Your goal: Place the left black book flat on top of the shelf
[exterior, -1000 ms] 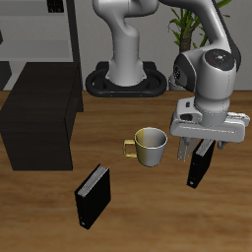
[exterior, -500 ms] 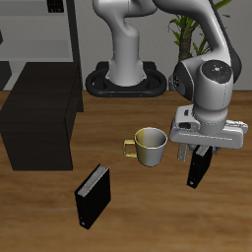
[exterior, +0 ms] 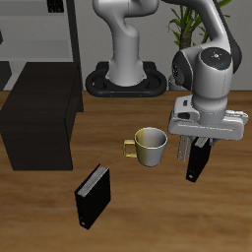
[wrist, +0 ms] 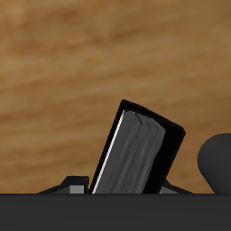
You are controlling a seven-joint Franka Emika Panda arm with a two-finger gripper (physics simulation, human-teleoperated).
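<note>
The left black book [exterior: 198, 168] stands upright on its end beside the mug, toward the table's front edge. My gripper [exterior: 198, 150] is over its top and shut on it, holding it just off the wood. The wrist view shows the book [wrist: 135, 149] close up, with its grey page edge between the fingers. The shelf [exterior: 39, 116], a low matt black cabinet with a flat top, stands far across the table from the gripper.
A yellow mug [exterior: 150, 146] stands right beside the held book. A second black book [exterior: 94, 195] stands near the front edge, close to the shelf. A tall dark open-frame rack [exterior: 39, 30] rises behind the shelf. The robot base [exterior: 126, 79] and a plant [exterior: 187, 25] are at the back.
The gripper dipped lower over the book's top, closed, and has now risen slightly with the book, whose lower end sits a little higher than before.
</note>
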